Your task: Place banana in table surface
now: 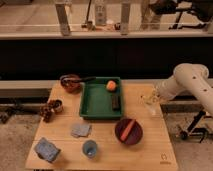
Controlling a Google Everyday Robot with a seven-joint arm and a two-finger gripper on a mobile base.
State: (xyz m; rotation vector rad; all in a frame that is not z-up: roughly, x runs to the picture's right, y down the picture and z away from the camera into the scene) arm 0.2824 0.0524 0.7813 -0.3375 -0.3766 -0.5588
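Observation:
My gripper (150,101) hangs at the end of the white arm (186,81), over the right edge of the light-brown wooden table surface (105,150), to the right of the green tray (90,109). It is starting to open around the banana (148,97), a small pale yellow piece that shows between the fingers, a little above the tabletop. Most of the banana is hidden by the gripper.
The tray holds a round orange fruit (111,85) and a dark block (115,102). A dark red bowl (128,131) with a carrot stick stands in front of it. A brown bowl (70,82), a brown cluster (48,108), a grey cloth (80,130), a blue cup (90,148) and a blue sponge (46,149) lie to the left.

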